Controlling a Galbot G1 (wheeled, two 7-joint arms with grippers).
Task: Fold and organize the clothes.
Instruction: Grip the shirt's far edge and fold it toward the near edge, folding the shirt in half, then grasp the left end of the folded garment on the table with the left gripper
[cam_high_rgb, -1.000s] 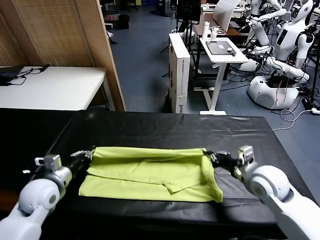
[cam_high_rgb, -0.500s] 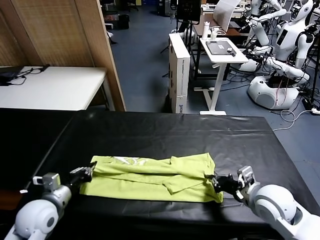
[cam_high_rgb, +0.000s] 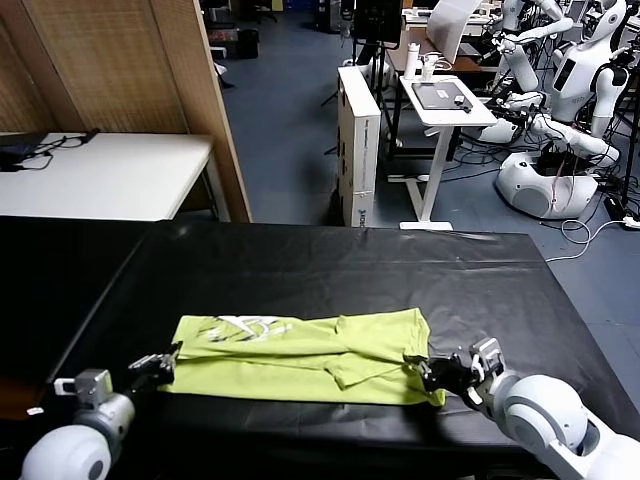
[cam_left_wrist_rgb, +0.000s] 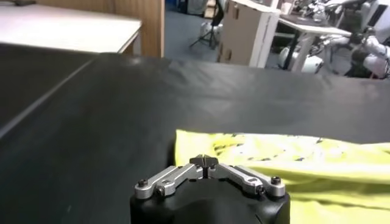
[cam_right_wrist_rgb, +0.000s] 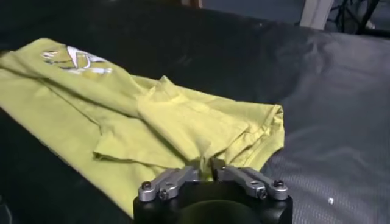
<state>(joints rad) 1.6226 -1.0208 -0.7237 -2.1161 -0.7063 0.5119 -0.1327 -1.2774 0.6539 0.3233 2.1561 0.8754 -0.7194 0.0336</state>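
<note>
The lime yellow-green T-shirt (cam_high_rgb: 300, 355) lies folded into a long strip on the black table (cam_high_rgb: 300, 260), near its front edge. A whitish print (cam_high_rgb: 240, 327) faces up at its left end. My left gripper (cam_high_rgb: 162, 365) is shut at the shirt's left edge, low over the table. In the left wrist view (cam_left_wrist_rgb: 204, 163) its fingertips meet at the edge of the shirt (cam_left_wrist_rgb: 292, 158). My right gripper (cam_high_rgb: 418, 372) is shut at the shirt's right front corner. In the right wrist view (cam_right_wrist_rgb: 205, 165) a pinch of the shirt (cam_right_wrist_rgb: 122, 109) stands up between its fingertips.
A white table (cam_high_rgb: 100, 175) and a wooden screen (cam_high_rgb: 130, 60) stand at the back left. Beyond the black table are a white cabinet (cam_high_rgb: 358, 130), a small desk (cam_high_rgb: 440, 100) and other robots (cam_high_rgb: 560, 90).
Both grippers have drawn back toward the table's front edge with the shirt's far edge. That edge came over the rest, the strip is narrower, and the print now faces up.
</note>
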